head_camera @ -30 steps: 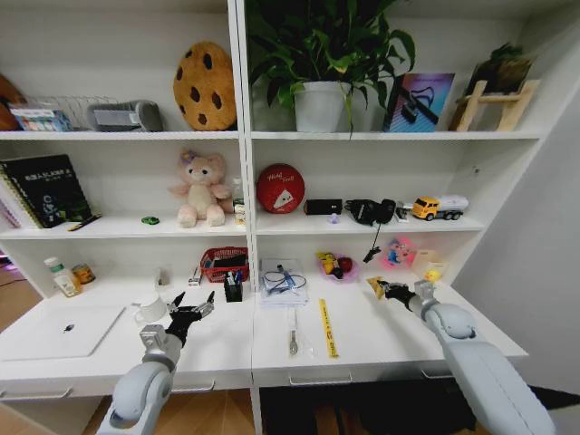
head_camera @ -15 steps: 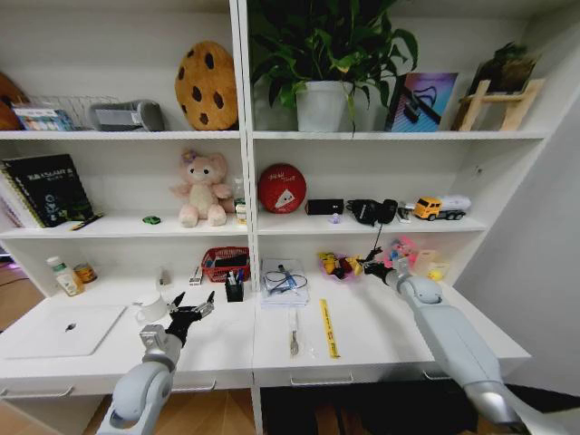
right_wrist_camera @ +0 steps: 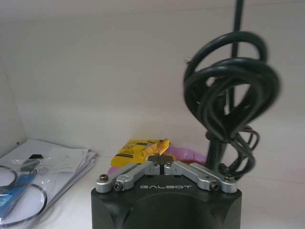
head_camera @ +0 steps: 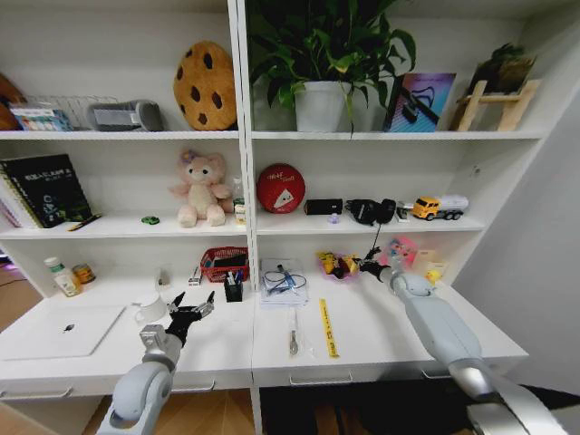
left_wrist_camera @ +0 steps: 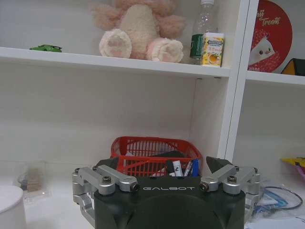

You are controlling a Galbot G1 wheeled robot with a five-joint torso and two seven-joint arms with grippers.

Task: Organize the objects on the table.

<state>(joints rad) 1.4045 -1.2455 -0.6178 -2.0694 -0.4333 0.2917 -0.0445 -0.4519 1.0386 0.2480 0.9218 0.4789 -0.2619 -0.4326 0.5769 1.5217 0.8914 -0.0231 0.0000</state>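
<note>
I am clenching my right hand [head_camera: 366,266] on a yellow packet [right_wrist_camera: 139,147], counter [head_camera: 381,335] at 2 o'clock; left hand [head_camera: 188,313] is resting released.

Home study corner, or possibly a staged mock-up of one.

Long white desk [head_camera: 381,340] with shallow metal-handled drawers, built as one piece with a tall white shelf unit [head_camera: 243,136]. Filled with household clutter: potted plant [head_camera: 322,54], cookie-shaped cushion [head_camera: 205,86], pink plush bear [head_camera: 201,188], books [head_camera: 43,188], toy truck [head_camera: 439,207], red round tin [head_camera: 280,188], headphones [head_camera: 372,211]. On the desktop a silver laptop [head_camera: 63,331], white mug [head_camera: 150,309], red basket [head_camera: 225,264] and papers [head_camera: 283,281]. Wood-coloured floor below, seemingly, though barely visible at the edge.
</note>
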